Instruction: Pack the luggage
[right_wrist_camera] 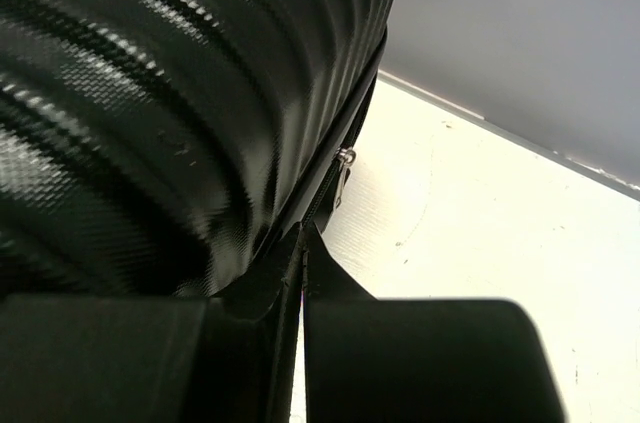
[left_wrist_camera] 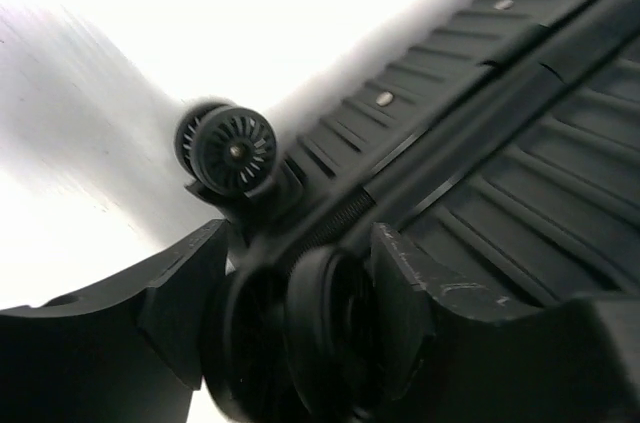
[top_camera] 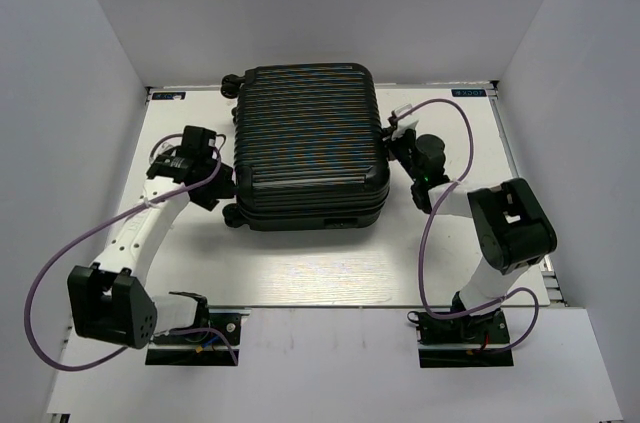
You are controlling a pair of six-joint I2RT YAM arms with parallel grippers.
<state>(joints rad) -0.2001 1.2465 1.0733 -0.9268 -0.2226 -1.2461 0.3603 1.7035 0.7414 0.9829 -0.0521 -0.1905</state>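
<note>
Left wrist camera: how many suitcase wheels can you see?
2. The upper wheel sticks out at a corner of the luggage; the lower wheel sits between the left gripper's fingers. More may be hidden.

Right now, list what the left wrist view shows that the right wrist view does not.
Only the left wrist: two wheels of the luggage, an upper wheel standing free and a lower wheel that appears gripped by the left gripper. Only the right wrist: a zipper pull at the seam, the wall, and the right gripper, its fingers together against the seam. Both: the table, and the black ribbed shell, seen close up.
</note>
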